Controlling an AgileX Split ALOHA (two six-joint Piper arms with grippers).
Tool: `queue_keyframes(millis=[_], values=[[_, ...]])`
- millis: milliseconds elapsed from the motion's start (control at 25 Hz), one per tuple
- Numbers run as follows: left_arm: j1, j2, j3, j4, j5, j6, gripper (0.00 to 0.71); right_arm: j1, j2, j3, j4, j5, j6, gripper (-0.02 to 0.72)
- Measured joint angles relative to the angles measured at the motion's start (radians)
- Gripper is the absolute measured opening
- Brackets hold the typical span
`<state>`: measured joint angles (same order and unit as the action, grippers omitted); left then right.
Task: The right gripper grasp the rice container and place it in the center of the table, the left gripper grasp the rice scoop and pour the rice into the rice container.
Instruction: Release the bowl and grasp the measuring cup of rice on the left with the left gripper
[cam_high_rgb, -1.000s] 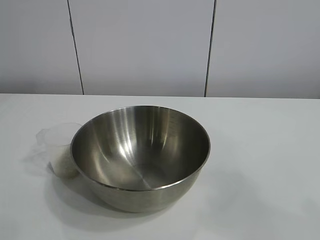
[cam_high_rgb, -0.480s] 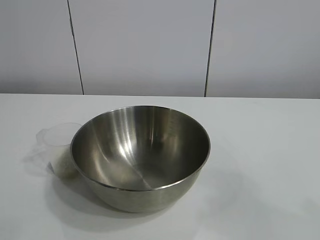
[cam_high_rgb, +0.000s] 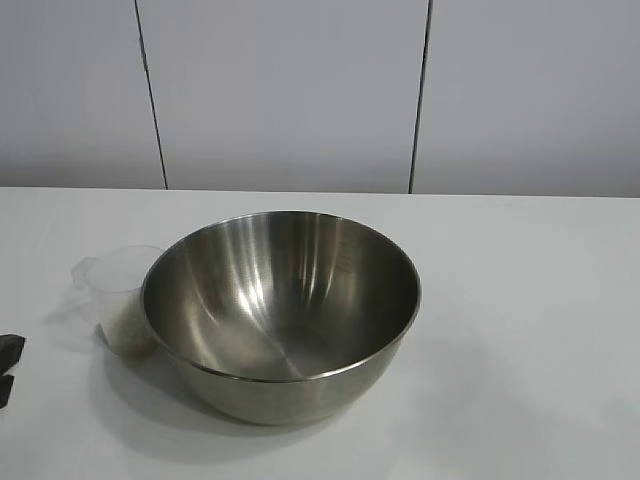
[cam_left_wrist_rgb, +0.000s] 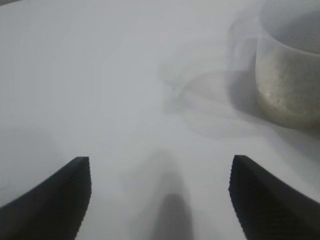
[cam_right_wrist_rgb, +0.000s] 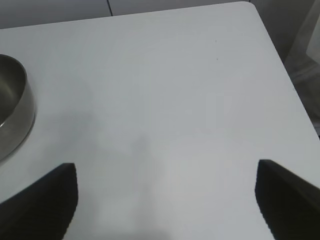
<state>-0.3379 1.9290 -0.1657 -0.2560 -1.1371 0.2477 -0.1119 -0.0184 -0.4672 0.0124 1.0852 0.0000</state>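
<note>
1. The rice container (cam_high_rgb: 281, 312) stood upright on the table (cam_high_rgb: 520, 300), about at the middle of it in the exterior view, with nothing holding it. By that placing, the first half of the task looked done.

2. The right gripper (cam_right_wrist_rgb: 167, 200) hung over bare table well to one side of the rice container, whose steel wall showed only at the edge of the right wrist view. Its fingers were spread wide and held nothing. I judged it parked, its share finished.

3. The rice scoop (cam_high_rgb: 118, 296) stood upright just beside the rice container, on the left-arm side, close against its wall; whether the two touched could not be told. The rice (cam_left_wrist_rgb: 287, 85) lay in the lower part of the scoop, so nothing had been poured, and the inside of the rice container looked empty.

4. The left gripper (cam_high_rgb: 5, 368) showed only as two dark fingertips at the edge of the exterior view, farther from the rice container than the scoop was, with the scoop between them. In the left wrist view its fingers (cam_left_wrist_rgb: 55, 200) stood apart with only table between them, gripping nothing, and the scoop sat ahead and off to one side, clear of both fingers.

5. Left to do, as I judged it: bring the left gripper onto the scoop, close on it, lift it over the rice container's rim, and tip the rice in.
</note>
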Motion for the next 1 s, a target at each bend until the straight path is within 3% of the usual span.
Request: queue_keyframes(millis=[640,1000], values=[[0.007,0.059,-0.153,0.02,-0.015,0.067,0.541,0.0,0.0,0.0,0.0,0.0,0.0,0.66],[0.152,0.141,-0.197,0.294,-0.014,0.07,0.541,0.0,0.0,0.0,0.0,0.0,0.0,0.66]])
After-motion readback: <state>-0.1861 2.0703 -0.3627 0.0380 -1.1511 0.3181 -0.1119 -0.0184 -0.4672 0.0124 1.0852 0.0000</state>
